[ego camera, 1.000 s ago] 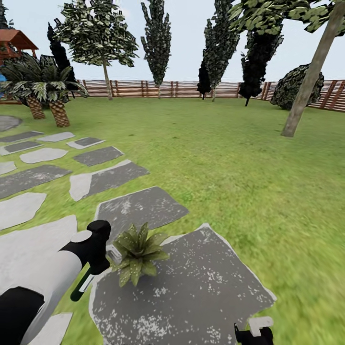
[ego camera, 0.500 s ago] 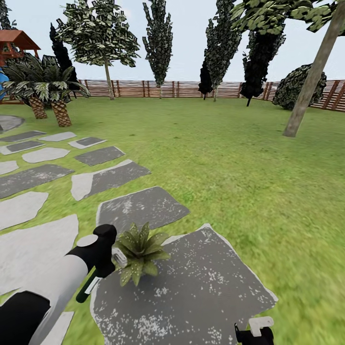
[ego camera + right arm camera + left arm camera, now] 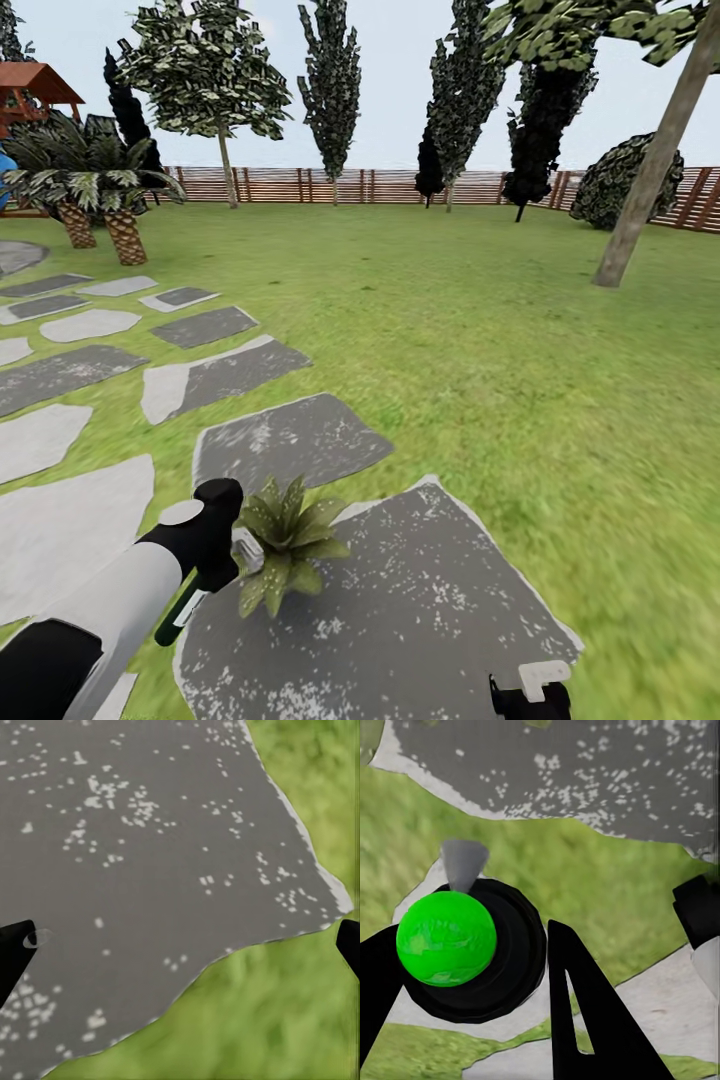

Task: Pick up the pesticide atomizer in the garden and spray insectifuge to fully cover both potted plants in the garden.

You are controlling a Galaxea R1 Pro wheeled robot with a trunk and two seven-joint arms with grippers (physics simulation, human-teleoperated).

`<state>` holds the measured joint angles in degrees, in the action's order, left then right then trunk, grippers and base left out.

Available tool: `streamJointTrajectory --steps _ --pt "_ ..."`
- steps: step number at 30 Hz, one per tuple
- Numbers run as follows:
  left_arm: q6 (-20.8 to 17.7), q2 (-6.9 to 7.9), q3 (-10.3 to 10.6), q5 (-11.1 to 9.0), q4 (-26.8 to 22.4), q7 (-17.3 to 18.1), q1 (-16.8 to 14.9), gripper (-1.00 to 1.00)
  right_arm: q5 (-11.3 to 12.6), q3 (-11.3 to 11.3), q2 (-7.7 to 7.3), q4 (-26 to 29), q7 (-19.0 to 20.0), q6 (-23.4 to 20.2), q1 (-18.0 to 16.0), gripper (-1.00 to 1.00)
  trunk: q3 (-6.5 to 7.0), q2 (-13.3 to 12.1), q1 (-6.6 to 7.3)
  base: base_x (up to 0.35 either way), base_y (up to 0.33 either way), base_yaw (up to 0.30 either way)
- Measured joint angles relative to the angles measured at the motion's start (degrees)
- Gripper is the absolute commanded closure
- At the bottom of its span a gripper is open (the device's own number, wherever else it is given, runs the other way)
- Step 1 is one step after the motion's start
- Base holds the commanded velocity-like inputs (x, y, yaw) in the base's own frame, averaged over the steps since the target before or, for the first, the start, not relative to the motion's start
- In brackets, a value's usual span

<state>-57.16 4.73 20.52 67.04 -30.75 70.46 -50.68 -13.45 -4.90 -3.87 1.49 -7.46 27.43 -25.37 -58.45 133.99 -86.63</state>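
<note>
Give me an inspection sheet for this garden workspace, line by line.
Surface: dark grey stepping stone set in lawn.
Job's things: pesticide atomizer held in left claw, beside one potted plant standing on the stone.
Clutter: nothing seen.
Grippers: left claw shut on the atomizer; right claw open above the stone's edge, empty.
Cables: nothing seen.
Surroundings: slatted fence, palms, trees, more stepping stones.

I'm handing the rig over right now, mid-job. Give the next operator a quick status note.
Left gripper: shut on the pesticide atomizer, held with its spray head beside the potted plant.
Right gripper: open, empty, above the big stepping stone.
The plant stands at that stone's edge. Whether it is covered yet cannot be told.
Left to do: finish this plant, then find and spray the second one.
</note>
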Motion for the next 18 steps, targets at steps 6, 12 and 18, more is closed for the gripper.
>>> streamJointTrajectory --steps 6,12,18 --pt "0.0 -0.04 0.0 0.0 -0.3 0.0 0.0 1.0 0.0 0.0 0.0 0.0 0.0 0.0 0.0 -1.0 0.0 0.0 0.0 0.004 -0.009 0.255" --pt "0.0 -0.08 0.0 -4.7 -0.5 -1.8 0.1 1.0 0.0 0.0 0.0 0.0 0.0 0.0 0.0 -1.0 0.0 0.0 0.0 0.0 0.0 0.188" --pt "-0.2 -1.44 -0.3 -7.4 -0.1 -6.0 1.9 1.0 0.0 0.0 0.0 0.0 0.0 0.0 0.0 -1.0 0.0 0.0 -0.01 0.0 0.0 0.006"
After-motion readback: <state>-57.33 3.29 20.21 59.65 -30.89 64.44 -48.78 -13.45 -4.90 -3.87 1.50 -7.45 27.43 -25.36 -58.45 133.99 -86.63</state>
